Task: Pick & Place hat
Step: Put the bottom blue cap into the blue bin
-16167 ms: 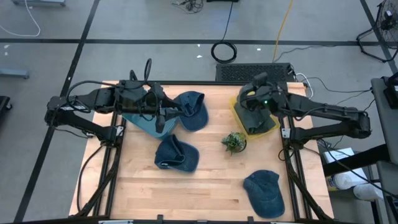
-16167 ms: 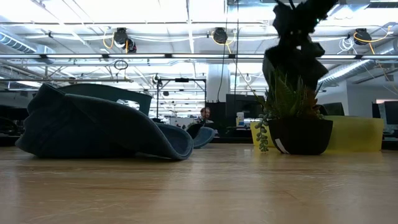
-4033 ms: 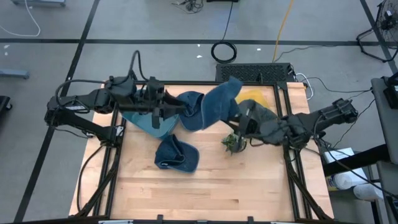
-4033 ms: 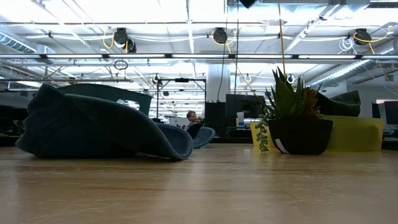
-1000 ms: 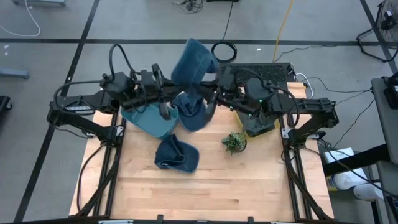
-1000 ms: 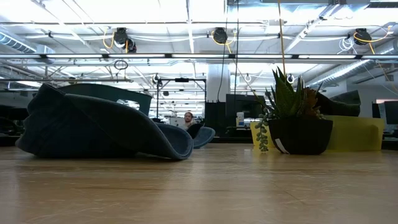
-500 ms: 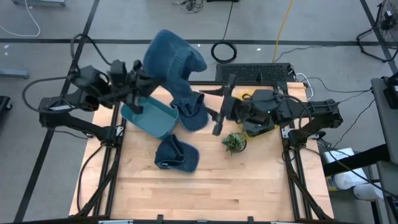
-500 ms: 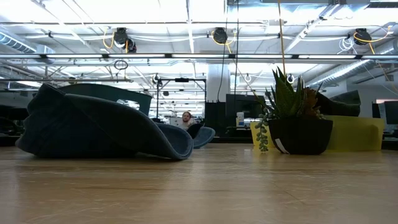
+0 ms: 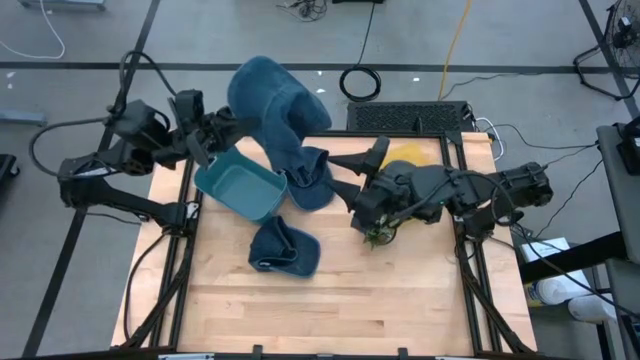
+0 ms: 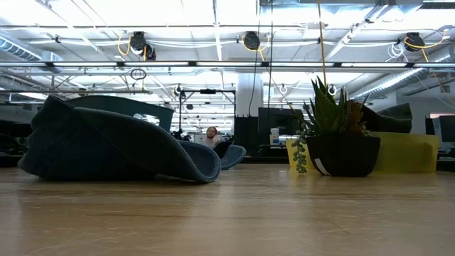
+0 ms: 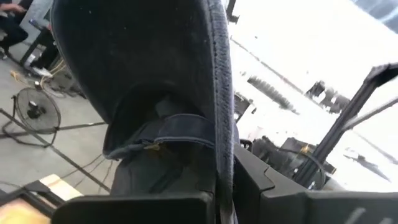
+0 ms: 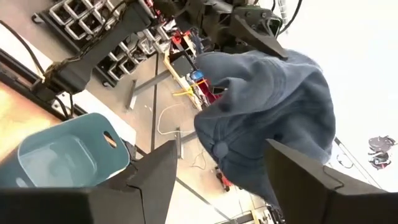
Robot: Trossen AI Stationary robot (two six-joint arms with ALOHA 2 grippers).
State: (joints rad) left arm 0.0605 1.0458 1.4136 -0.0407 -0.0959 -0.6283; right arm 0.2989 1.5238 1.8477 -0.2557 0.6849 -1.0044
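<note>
My left gripper [image 9: 226, 123] is shut on a blue hat [image 9: 270, 95], which it holds high over the table's far left, just beyond the teal bin [image 9: 238, 183]. The right wrist view also shows this hat [image 12: 267, 106] and the bin [image 12: 65, 155]. My right gripper [image 9: 350, 185] stands open and holds nothing, right of the hat and near the small plant [image 9: 378, 232]. A second blue hat [image 9: 312, 178] lies against the bin's right side. A third [image 9: 283, 248] lies on the table's middle. Neither gripper shows in the low view. My left gripper pinches a stitched edge of the hat [image 11: 219, 168] between its two fingers, and the edge runs down into the gap between them. The hat's back strap [image 11: 168, 129] shows beside the hold. The hat is lifted clear of the table and the bin.
A yellow bin [image 9: 408, 158] with a dark hat inside stands at the far right, behind my right arm. The potted plant [image 10: 340, 142] stands right of centre. The near half of the wooden table [image 9: 340, 310] is bare.
My right gripper has opened and let go of the hat, then drawn back toward the plant. My left gripper, still shut on the hat, has carried it up and toward the table's left edge, over the teal bin's far side.
</note>
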